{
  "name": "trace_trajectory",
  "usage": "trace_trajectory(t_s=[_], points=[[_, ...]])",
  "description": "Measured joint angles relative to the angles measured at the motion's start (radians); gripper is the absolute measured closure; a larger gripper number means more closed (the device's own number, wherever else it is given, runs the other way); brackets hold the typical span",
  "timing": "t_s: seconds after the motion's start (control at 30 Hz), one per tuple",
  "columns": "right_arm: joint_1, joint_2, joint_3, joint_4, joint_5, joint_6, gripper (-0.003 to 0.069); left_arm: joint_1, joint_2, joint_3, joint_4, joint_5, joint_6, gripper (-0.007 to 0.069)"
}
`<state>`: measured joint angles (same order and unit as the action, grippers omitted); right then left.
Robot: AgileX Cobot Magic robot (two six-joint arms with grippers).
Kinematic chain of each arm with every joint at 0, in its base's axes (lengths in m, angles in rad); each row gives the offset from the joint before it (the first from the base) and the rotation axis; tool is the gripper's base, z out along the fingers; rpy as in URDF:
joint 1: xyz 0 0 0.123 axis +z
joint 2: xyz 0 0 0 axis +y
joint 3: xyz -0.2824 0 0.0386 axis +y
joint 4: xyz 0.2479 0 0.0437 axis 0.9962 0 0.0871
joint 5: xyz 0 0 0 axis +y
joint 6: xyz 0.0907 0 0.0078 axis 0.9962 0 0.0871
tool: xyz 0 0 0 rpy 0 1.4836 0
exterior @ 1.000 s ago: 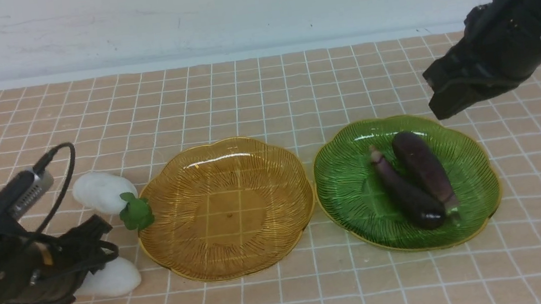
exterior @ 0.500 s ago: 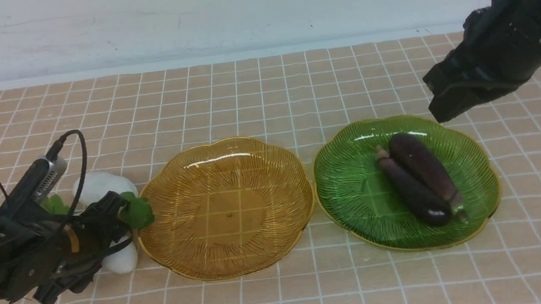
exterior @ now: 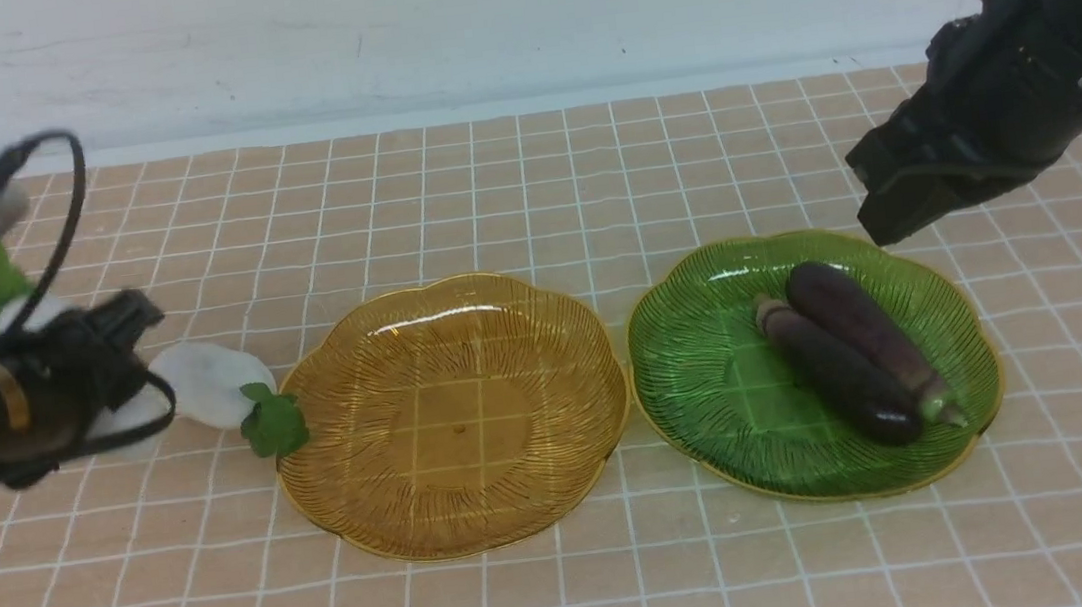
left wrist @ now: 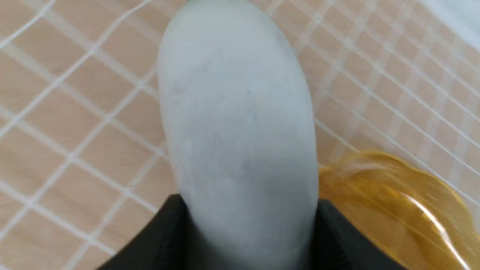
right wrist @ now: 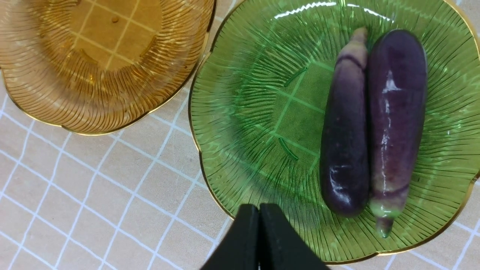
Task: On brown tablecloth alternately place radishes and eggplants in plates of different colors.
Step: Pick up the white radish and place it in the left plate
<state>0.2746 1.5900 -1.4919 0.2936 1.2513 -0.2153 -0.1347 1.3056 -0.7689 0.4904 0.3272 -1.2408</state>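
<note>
My left gripper (exterior: 90, 366) is shut on a white radish (exterior: 34, 311) and holds it above the brown tablecloth (exterior: 529, 184), left of the amber plate (exterior: 454, 433). The held radish fills the left wrist view (left wrist: 236, 123) between the black fingers (left wrist: 337, 236). The second radish (exterior: 202, 379) lies on the cloth, its leaves touching the amber plate's rim. The amber plate holds nothing. Two eggplants (exterior: 834, 368) (exterior: 871, 329) lie side by side in the green plate (exterior: 696, 347). My right gripper (exterior: 883, 207) is shut and empty, above that plate's far right rim.
A white wall runs along the cloth's far edge (exterior: 474, 49). The two plates sit almost rim to rim in the middle of the cloth. In the right wrist view both plates (right wrist: 243, 112) (right wrist: 93, 75) and the eggplants (right wrist: 345, 142) show below the shut gripper (right wrist: 258, 232).
My left gripper has risen and moved back and to the left with the radish in it. The two eggplants have shifted slightly in the green plate. The right arm has barely moved.
</note>
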Motion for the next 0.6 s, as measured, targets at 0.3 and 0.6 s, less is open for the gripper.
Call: trace_trajectory(t_s=[0.3, 0.6], points=[[0.0, 0.004, 0.0, 0.019, 0.0, -0.002, 0.0674, -0.274, 0.265, -0.266, -0.398, 0.203, 0.502, 0.0291], [0.0, 0.005, 0.0, 0.019, 0.0, -0.01, 0.0674, -0.28, 0.477, -0.502, -0.473, 0.339, 0.568, 0.0044]])
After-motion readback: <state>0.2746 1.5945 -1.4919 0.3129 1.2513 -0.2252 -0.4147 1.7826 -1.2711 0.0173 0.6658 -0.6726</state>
